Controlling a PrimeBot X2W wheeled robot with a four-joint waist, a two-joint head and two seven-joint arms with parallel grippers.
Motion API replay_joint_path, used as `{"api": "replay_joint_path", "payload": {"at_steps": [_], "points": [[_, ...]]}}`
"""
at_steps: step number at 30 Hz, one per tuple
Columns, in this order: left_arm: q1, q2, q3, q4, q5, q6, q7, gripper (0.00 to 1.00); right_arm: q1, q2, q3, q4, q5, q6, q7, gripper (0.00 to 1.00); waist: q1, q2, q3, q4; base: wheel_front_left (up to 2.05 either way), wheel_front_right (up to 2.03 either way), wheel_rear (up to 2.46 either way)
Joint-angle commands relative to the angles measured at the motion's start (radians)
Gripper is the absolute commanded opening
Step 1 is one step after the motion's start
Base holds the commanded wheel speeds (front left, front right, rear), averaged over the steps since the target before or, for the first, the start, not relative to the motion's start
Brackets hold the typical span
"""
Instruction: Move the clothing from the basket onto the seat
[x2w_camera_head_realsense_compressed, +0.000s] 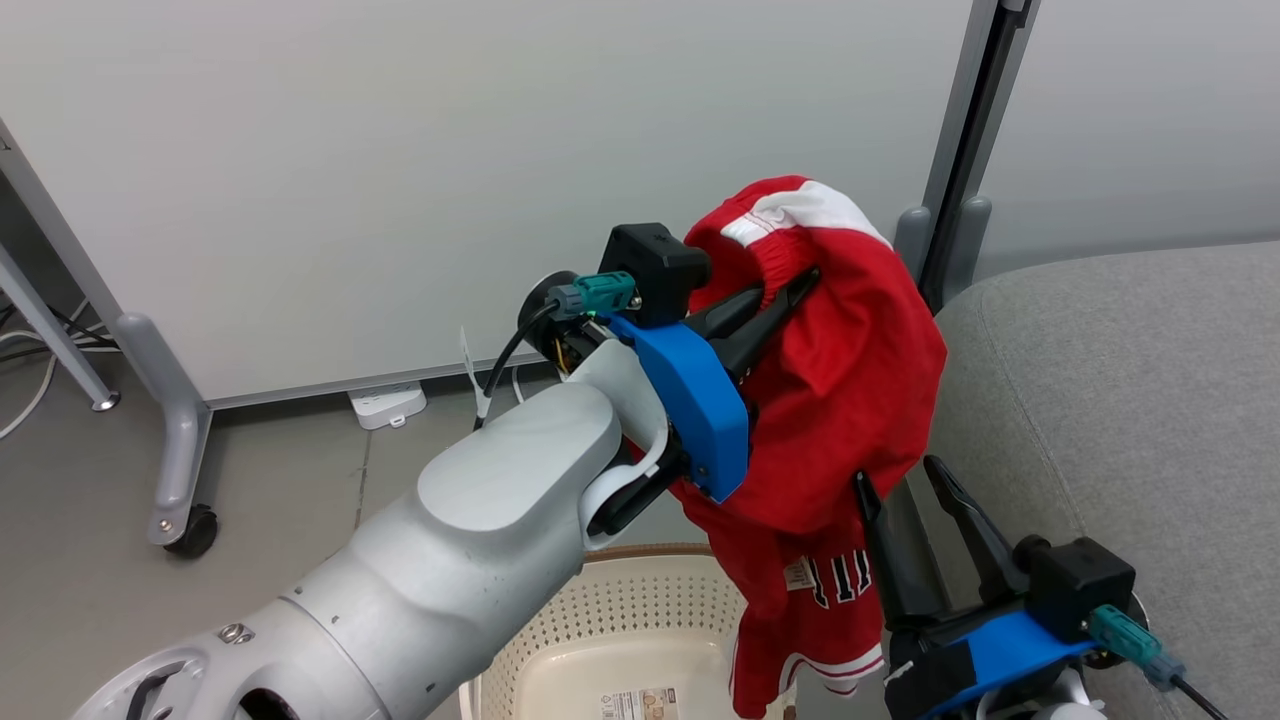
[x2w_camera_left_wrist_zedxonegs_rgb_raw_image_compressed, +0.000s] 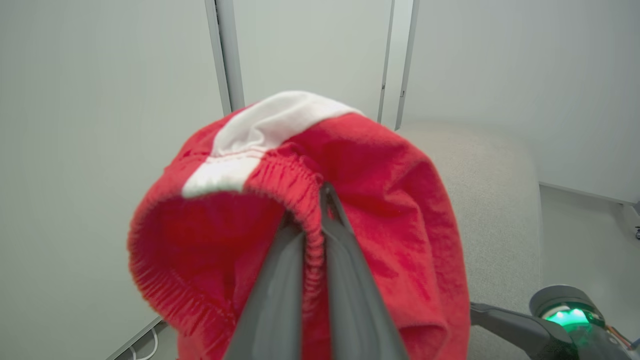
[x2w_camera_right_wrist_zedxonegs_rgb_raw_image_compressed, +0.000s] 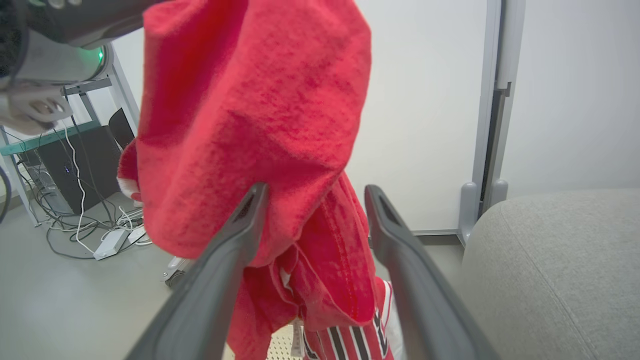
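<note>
The left claw (x2w_camera_head_realsense_compressed: 800, 285) is clamped shut on the gathered elastic band of the red sports garment (x2w_camera_head_realsense_compressed: 840, 380), its two dark fingers pressed together with the band pinched between them, as the left wrist view shows close up (x2w_camera_left_wrist_zedxonegs_rgb_raw_image_compressed: 325, 189). The garment drapes over and past this claw's tips: a white stripe panel sits above them, and the rest of the cloth hangs down below the claw, clear of the basket (x2w_camera_head_realsense_compressed: 620, 600) except perhaps at its lowest hem, which I cannot tell. The cream perforated basket stands under the left claw and forearm, with a label (x2w_camera_head_realsense_compressed: 640, 703) on its floor.

The right claw (x2w_camera_head_realsense_compressed: 898, 472) stands wide apart, holding nothing. In its own wrist view the hanging red cloth (x2w_camera_right_wrist_zedxonegs_rgb_raw_image_compressed: 250, 125) lies just ahead of the gap between its fingers (x2w_camera_right_wrist_zedxonegs_rgb_raw_image_compressed: 315, 189) – whether the cloth touches them I cannot tell. The dark-and-white lettering dangles low, just to this claw's left.

The grey woven seat (x2w_camera_head_realsense_compressed: 1120, 380) lies to the right of the right claw, just beside it – the garment is not on it. A white power strip (x2w_camera_head_realsense_compressed: 388, 403) lies on the floor well to the left of the left claw.
</note>
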Motion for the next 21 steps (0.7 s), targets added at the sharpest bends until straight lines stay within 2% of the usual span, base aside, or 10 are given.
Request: {"api": "replay_joint_path", "payload": {"at_steps": [1, 10, 21], "points": [[-0.008, 0.002, -0.007, 0.003, -0.008, 0.003, -0.007, 0.0, -0.014, -0.002, 0.006, -0.001, -0.006, 0.0, 0.007, 1.0, 0.0, -0.0001, 0.002, -0.001, 0.0, 0.0, 0.0], [-0.026, 0.001, -0.047, -0.003, -0.042, 0.006, -0.017, 0.0, -0.114, -0.002, 0.026, 0.046, -0.069, 0.0, 0.08, 1.0, 0.0, -0.0001, 0.01, 0.003, 0.0, 0.0, 0.0], [-0.035, 0.001, -0.074, -0.029, -0.061, 0.001, -0.008, 0.0, -0.275, -0.002, 0.06, 0.21, -0.11, 0.0, 0.153, 1.0, 0.0, -0.0001, 0.015, 0.023, 0.0, 0.0, 0.0]]}}
